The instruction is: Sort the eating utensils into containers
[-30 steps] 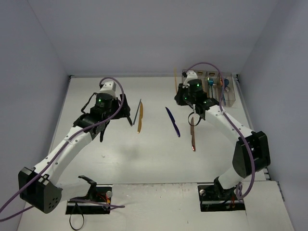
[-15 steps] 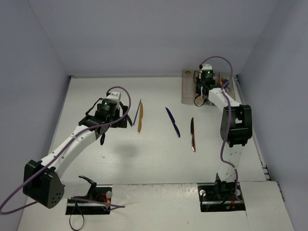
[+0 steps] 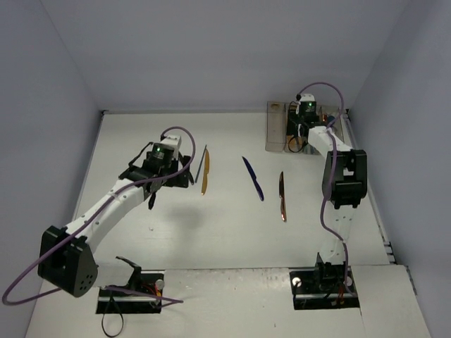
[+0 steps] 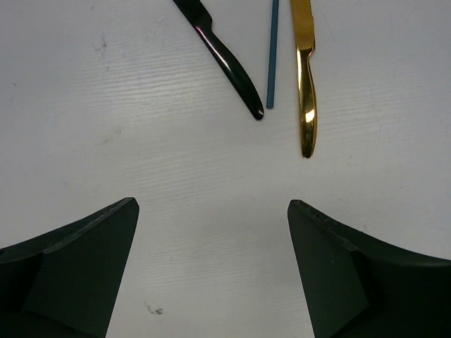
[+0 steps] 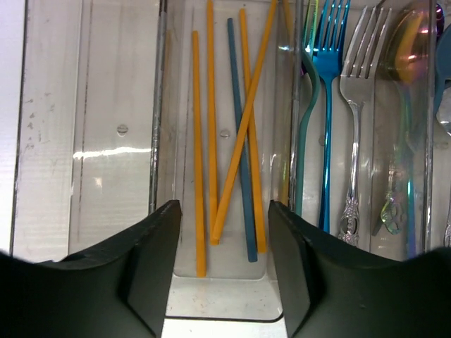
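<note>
My left gripper [image 3: 171,184] is open and empty, low over the table just left of three utensils. In the left wrist view [image 4: 211,208] a black knife [image 4: 222,56], a blue chopstick [image 4: 271,53] and a gold knife [image 4: 304,77] lie just ahead of it. A blue-purple utensil [image 3: 253,177] and a copper knife [image 3: 282,196] lie mid-table. My right gripper [image 3: 301,132] hovers open and empty [image 5: 223,211] over the clear containers [image 3: 276,130]. Below it lie orange chopsticks [image 5: 211,127] with one blue chopstick [image 5: 239,141]. Forks [image 5: 328,105] fill the bin to their right.
The leftmost bin [image 5: 84,127] holds nothing. An iridescent spoon [image 5: 409,49] lies in the rightmost bin. White walls close the table at the back and sides. The right arm's base link [image 3: 345,176] stands right of the copper knife.
</note>
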Robot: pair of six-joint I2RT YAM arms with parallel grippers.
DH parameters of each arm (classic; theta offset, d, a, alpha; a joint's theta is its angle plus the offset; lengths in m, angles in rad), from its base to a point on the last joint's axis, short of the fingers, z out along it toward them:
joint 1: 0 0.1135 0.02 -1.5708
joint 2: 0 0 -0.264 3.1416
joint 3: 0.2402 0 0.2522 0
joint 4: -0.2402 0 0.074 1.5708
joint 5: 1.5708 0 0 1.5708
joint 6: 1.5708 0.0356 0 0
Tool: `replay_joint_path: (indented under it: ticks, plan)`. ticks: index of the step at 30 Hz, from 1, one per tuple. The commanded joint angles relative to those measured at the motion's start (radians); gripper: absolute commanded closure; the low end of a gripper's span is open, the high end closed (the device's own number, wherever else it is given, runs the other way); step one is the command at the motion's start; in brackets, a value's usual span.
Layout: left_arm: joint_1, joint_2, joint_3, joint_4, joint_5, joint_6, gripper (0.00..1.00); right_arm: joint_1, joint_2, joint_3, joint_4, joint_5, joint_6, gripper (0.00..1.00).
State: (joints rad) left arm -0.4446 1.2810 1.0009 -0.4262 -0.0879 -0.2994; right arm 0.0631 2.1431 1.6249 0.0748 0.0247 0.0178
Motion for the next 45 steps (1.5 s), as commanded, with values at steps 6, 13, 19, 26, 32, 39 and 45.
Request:
replay_joint_path:
  ticks: [6,13,19,26,32,39,45]
  plan:
    - [0.001,0.209,0.227,-0.003,0.076,0.082,0.19,0.007,-0.323,-0.117,0.02,-0.073,0.106,0.45]
    - [0.003,0.449,0.417,-0.011,0.088,0.157,0.38,0.098,-0.651,-0.398,0.02,-0.063,0.184,0.44]
    - [0.007,0.621,0.55,-0.035,0.144,0.166,0.54,0.227,-0.881,-0.637,0.022,-0.081,0.245,0.42]
    - [0.014,0.746,0.641,-0.041,0.169,0.153,0.6,0.261,-1.016,-0.813,0.02,-0.13,0.314,0.41]
    - [0.021,0.811,0.691,-0.068,0.16,0.151,0.62,0.264,-1.065,-0.878,0.02,-0.143,0.335,0.39]
    - [0.03,0.875,0.725,-0.086,0.153,0.145,0.66,0.264,-1.08,-0.887,0.019,-0.148,0.335,0.38]
    - [0.034,0.911,0.729,-0.087,0.161,0.138,0.76,0.264,-1.072,-0.89,0.019,-0.152,0.337,0.37]
